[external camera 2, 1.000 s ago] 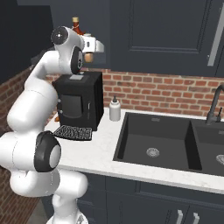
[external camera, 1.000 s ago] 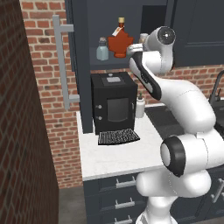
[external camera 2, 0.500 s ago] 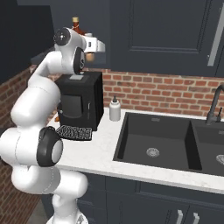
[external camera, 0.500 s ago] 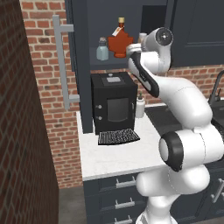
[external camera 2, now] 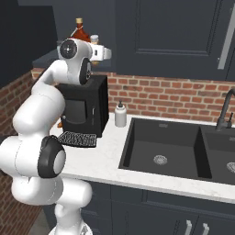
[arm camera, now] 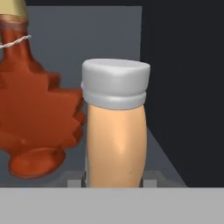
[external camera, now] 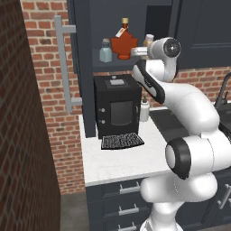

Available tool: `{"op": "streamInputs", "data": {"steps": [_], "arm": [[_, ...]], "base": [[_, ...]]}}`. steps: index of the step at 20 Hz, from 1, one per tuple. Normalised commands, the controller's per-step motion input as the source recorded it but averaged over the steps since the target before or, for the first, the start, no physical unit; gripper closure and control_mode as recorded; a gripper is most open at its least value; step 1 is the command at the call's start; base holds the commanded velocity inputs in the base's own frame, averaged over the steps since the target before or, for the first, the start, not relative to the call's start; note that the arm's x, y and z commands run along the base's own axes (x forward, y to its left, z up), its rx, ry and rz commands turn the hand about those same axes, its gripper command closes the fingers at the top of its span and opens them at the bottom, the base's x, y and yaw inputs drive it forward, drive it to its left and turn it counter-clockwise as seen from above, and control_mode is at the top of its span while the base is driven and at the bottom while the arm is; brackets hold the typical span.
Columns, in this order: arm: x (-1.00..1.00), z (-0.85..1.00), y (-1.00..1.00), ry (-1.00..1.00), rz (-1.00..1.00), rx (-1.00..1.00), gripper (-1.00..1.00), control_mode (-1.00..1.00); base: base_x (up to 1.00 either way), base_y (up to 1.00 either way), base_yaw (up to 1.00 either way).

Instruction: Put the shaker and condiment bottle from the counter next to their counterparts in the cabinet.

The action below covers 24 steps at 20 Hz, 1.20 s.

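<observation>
My gripper (arm camera: pixel 113 181) is shut on the condiment bottle (arm camera: pixel 116 131), an orange-tan bottle with a pale cap, held upright on the shelf inside the cabinet (external camera: pixel 85 27). Just left of it, almost touching, stands the red maple-leaf bottle (arm camera: pixel 35 118). In the left base view the condiment bottle's cap (external camera: pixel 148 39) peeks out behind my wrist, right of the maple-leaf bottle (external camera: pixel 124 43). The blue-grey shaker (external camera: pixel 105 50) stands on the same shelf, left of the maple-leaf bottle. From the right, the cap (external camera 2: pixel 94 39) shows beside the maple-leaf bottle (external camera 2: pixel 80 32).
A black coffee machine (external camera: pixel 116 106) stands on the counter (external camera: pixel 117 158) under the cabinet, with a white squeeze bottle (external camera 2: pixel 120 114) to its right. The cabinet door with its long bar handle (external camera: pixel 61 67) hangs open at left. A black sink (external camera 2: pixel 160 151) and tap (external camera 2: pixel 225 112) lie right.
My wrist has sunk a little to the condiment bottle, which still stands beside the maple-leaf bottle. Nothing else has moved.
</observation>
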Motion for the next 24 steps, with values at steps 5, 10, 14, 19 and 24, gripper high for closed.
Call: {"op": "streamInputs", "data": {"steps": [5, 10, 14, 19, 24], "arm": [[0.26, -0.11, -0.02, -0.04, 0.0, 0.07, 1.0, -1.0], [0.3, -0.1, 0.0, -0.03, 0.0, 0.05, 1.0, -1.0], [0.27, -0.11, 0.0, -0.03, 0.0, 0.04, 1.0, -1.0], [0.23, -0.16, 0.0, -0.03, 0.0, 0.02, 1.0, -1.0], [0.19, -0.28, 0.03, -0.02, 0.01, 0.0, 1.0, -1.0]], "base": [[0.0, 0.0, 0.0], [0.0, 0.0, 0.0], [0.0, 0.0, 0.0], [0.0, 0.0, 0.0], [0.0, 0.0, 0.0]]}}
